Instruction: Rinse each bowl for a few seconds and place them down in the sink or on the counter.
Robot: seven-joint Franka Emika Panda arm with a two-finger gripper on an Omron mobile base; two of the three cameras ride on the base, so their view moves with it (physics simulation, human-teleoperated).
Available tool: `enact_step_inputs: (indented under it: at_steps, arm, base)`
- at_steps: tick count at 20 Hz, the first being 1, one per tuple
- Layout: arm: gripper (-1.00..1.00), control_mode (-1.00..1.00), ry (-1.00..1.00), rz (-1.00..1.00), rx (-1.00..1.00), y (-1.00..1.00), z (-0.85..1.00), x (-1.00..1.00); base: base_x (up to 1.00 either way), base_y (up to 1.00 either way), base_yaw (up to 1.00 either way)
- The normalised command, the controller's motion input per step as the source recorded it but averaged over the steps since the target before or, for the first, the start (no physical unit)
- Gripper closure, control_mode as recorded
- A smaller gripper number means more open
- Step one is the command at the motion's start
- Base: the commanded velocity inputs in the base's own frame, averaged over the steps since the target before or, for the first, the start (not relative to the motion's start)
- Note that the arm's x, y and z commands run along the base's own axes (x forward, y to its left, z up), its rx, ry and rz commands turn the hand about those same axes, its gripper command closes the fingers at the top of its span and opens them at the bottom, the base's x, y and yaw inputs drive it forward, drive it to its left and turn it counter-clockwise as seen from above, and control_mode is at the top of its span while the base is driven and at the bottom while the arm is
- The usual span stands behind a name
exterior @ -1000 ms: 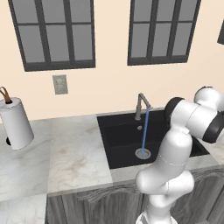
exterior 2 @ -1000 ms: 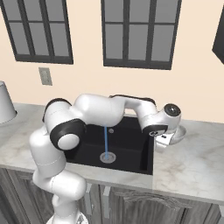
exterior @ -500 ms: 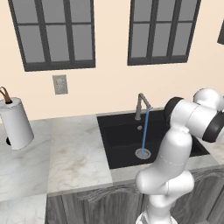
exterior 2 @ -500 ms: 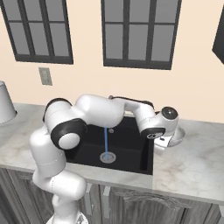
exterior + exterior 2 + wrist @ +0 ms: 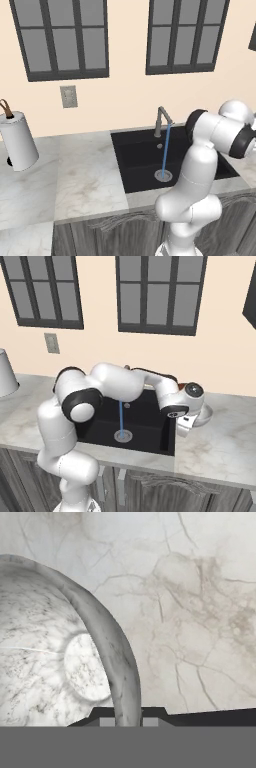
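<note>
A round shallow bowl point(image 5: 60, 637), grey-white and marbled like the counter point(image 5: 200, 612), has its rim running between my fingertips in the hand view. My gripper point(image 5: 129, 719) is shut on that rim. In the right base view the bowl point(image 5: 205, 415) hangs low over the counter point(image 5: 220, 446), just right of the black sink point(image 5: 145, 431), with my gripper point(image 5: 186, 423) at its left edge. Whether the bowl touches the counter I cannot tell. A thin blue stream of water point(image 5: 120, 417) runs from the tap down to the drain.
The grey gooseneck tap point(image 5: 160, 119) stands at the sink's point(image 5: 140, 160) back edge. A paper towel roll point(image 5: 17, 140) stands on the counter point(image 5: 85, 175) at far left. My own arm arches across the sink in the right base view.
My hand and the bowl have shifted slightly lower, toward the counter's front. The water keeps running.
</note>
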Motion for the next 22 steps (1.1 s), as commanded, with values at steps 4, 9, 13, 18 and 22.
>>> enact_step_inputs:
  at_steps: [4, 9, 13, 18, 22]
  arm:
    - [1.00, -1.00, 0.00, 0.00, 0.00, -0.09, -0.21, 0.00]
    - [1.00, -1.00, 0.00, 0.00, 0.00, -0.09, -0.20, 0.00]
    - [1.00, -1.00, 0.00, -0.01, 0.00, -0.05, -0.15, 0.00]
    - [1.00, -1.00, 0.00, -0.01, 0.00, -0.07, -0.12, 0.00]
    - [1.00, -1.00, 0.01, -0.01, 0.00, -0.02, -0.16, 0.01]
  base:
    - [0.00, 0.00, 0.00]
    - [0.00, 0.00, 0.00]
    - [0.00, 0.00, 0.00]
    - [0.00, 0.00, 0.00]
    - [0.00, 0.00, 0.00]
